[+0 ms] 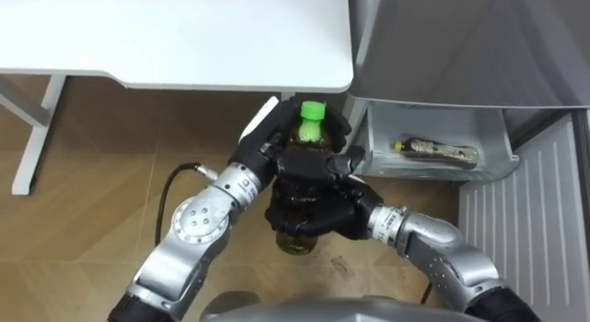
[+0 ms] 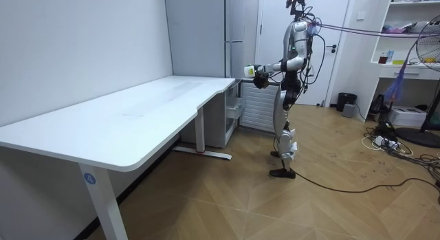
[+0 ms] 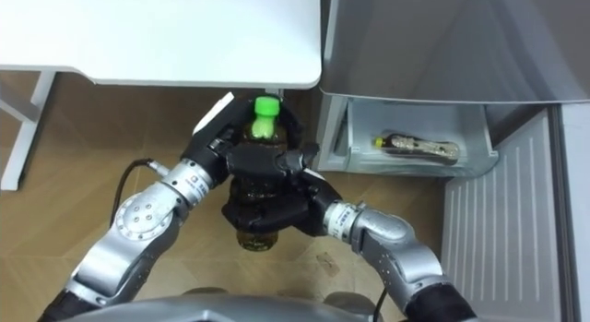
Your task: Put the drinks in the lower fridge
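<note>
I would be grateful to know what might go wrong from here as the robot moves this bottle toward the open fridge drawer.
1. The left hand and the right hand both wrap the green-capped bottle; letting go with one to reach sideways might make it slip or tilt.
2. The drawer already holds a lying bottle, which the new one could knock or land on.
3. The desk corner sits close to the drawer, so the left arm may clip it.

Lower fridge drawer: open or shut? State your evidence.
Open. The drawer stands pulled out from the fridge, its inside visible from above, with a dark bottle lying on its side in it.
</note>
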Motion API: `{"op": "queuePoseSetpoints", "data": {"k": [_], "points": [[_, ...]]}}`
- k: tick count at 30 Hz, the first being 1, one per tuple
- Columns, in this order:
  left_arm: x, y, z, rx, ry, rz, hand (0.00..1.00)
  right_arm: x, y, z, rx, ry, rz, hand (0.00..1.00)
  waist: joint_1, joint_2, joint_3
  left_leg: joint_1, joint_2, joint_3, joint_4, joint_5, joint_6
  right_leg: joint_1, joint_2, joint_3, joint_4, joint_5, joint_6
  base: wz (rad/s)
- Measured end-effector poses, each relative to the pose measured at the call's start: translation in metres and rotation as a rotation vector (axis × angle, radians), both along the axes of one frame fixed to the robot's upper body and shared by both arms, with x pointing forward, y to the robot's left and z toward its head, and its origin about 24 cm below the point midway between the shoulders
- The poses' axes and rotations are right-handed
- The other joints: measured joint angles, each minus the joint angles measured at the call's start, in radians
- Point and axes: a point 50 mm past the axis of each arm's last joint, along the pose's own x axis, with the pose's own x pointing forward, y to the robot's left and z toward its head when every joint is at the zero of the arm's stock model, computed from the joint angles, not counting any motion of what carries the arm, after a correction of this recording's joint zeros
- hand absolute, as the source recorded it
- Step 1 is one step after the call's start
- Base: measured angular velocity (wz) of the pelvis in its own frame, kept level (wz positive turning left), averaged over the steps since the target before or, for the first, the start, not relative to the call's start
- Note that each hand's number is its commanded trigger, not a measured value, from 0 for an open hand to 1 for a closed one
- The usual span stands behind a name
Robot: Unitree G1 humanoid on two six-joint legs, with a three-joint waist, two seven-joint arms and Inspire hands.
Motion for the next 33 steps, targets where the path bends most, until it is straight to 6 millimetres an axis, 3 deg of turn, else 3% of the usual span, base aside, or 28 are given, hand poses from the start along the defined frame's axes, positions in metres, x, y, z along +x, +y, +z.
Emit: {"op": "queuePoseSetpoints", "data": {"k": [7,14,19,26,29,33], "points": [[0.003,0.002,0.002,-0.006,-0.01,0.004,0.0,0.0,-0.001,0.0,-0.005,0.001,0.001,1.0,-0.001,-0.001,-0.0005,-0.002,0.0,-0.002,0.004,0.0,0.0,0.001,0.0,-0.001,0.001,0.0,0.0,0.0],[0.01,0.0,0.016,-0.053,-0.055,0.0,0.0,0.002,-0.003,0.002,0.013,-0.001,-0.015,1.0,0.004,-0.013,-0.007,-0.002,0.0,-0.003,0.014,0.0,0.0,0.004,0.0,0.0,0.003,0.0,0.0,0.0],[0.013,0.0,0.038,-0.159,-0.148,0.008,0.0,0.001,-0.004,0.001,0.005,0.0,-0.011,1.0,0.019,-0.016,-0.0054,-0.002,0.0,-0.002,0.017,0.0,0.0,0.006,0.0,0.002,0.004,0.0,0.0,0.0],[0.015,0.004,0.042,-0.191,-0.155,0.025,0.0,0.001,-0.005,0.001,0.002,0.0,-0.01,1.0,0.022,-0.014,-0.0024,-0.006,0.0,-0.002,0.015,0.0,0.0,0.006,0.0,0.001,0.003,0.0,0.0,0.0],[0.015,0.005,0.044,-0.204,-0.169,0.032,0.0,0.001,-0.007,0.0,-0.01,0.003,-0.021,1.0,0.023,-0.005,0.0036,-0.006,0.0,-0.003,0.013,0.0,0.0,0.005,0.0,0.0,0.002,0.0,0.0,0.0],[0.015,0.005,0.044,-0.212,-0.167,0.041,0.0,-0.002,-0.01,-0.002,-0.026,0.017,-0.038,1.0,0.022,-0.001,0.0036,-0.002,0.0,-0.004,0.011,0.0,0.0,0.006,0.001,0.0,0.001,0.0,0.0,0.0]]}}
